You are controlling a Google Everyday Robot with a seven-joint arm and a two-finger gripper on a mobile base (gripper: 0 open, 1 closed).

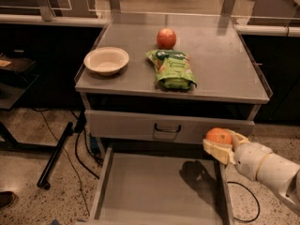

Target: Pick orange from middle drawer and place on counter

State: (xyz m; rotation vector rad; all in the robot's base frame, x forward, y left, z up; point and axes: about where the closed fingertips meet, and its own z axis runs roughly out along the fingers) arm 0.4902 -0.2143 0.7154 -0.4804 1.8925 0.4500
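The orange (pixel 218 136) is small, round and plain orange, and sits between the cream fingers of my gripper (pixel 222 143). The gripper is shut on it and holds it in the air above the right side wall of the open middle drawer (pixel 154 191), just below the counter's front edge. The drawer's flat grey bottom holds nothing but the gripper's shadow. The counter (pixel 215 64) is a brushed-steel grey top above the drawers. My white arm (pixel 267 168) comes in from the lower right.
On the counter stand a cream bowl (pixel 106 60) at the left, a green snack bag (pixel 172 69) in the middle and a reddish apple (pixel 166 38) behind it. A shut upper drawer front with a dark handle (pixel 167 128) is under the counter. Cables lie on the floor at left.
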